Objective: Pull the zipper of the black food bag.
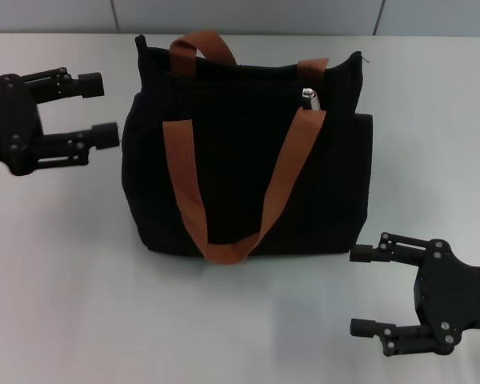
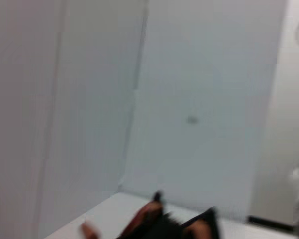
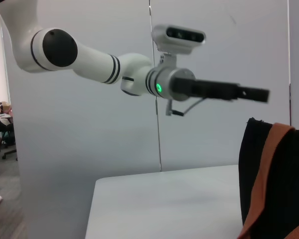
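The black food bag (image 1: 248,160) stands upright in the middle of the table, one orange-brown handle (image 1: 224,192) hanging down the front and the other looped above the top. The silver zipper (image 1: 310,98) sits on the zip line at the bag's upper right. My left gripper (image 1: 96,108) is open, level with the bag's upper left side and just clear of it. My right gripper (image 1: 364,290) is open near the table's front, beside the bag's lower right corner. The bag's top shows in the left wrist view (image 2: 174,224) and its side in the right wrist view (image 3: 279,179), which also shows the left arm (image 3: 189,87).
The white table (image 1: 80,280) runs to a grey wall (image 1: 248,14) behind the bag. Nothing else stands on it.
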Motion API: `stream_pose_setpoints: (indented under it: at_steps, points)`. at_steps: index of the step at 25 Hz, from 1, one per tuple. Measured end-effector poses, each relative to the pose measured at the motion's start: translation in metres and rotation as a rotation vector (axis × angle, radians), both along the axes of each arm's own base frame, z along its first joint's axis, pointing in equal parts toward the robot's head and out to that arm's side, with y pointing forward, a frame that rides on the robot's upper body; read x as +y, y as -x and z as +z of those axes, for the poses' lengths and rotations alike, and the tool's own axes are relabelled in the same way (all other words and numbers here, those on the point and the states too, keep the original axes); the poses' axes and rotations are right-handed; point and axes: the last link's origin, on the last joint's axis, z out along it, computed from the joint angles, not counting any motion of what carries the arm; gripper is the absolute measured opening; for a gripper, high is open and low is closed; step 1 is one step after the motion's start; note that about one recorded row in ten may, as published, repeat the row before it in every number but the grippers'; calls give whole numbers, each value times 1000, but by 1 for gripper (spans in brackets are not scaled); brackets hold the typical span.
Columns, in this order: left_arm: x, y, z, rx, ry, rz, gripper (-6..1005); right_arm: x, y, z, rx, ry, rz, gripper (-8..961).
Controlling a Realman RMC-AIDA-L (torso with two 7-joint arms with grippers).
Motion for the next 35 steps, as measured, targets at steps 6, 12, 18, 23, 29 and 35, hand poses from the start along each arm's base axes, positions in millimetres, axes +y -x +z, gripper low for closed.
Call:
stream_pose_setpoints:
  at_steps: [6, 12, 18, 23, 29, 35]
  points:
    - [-10, -6, -5, -41, 64, -43, 838, 4, 1, -1, -7, 6, -18, 816]
    - [-30, 2, -51, -86, 155, -93, 836, 7, 2, -3, -17, 17, -23, 816]
    - [-48, 14, -80, -91, 158, -105, 834, 9, 5, -6, -13, 27, -20, 816]
    - [-66, 29, -102, -41, 152, -80, 834, 10, 6, -11, -22, 45, -25, 816]
    - [-78, 37, -115, -24, 152, -73, 834, 9, 5, -17, -30, 61, -36, 816]
    - [-80, 41, -122, -5, 137, -70, 834, 8, 6, -21, -32, 75, -37, 816]
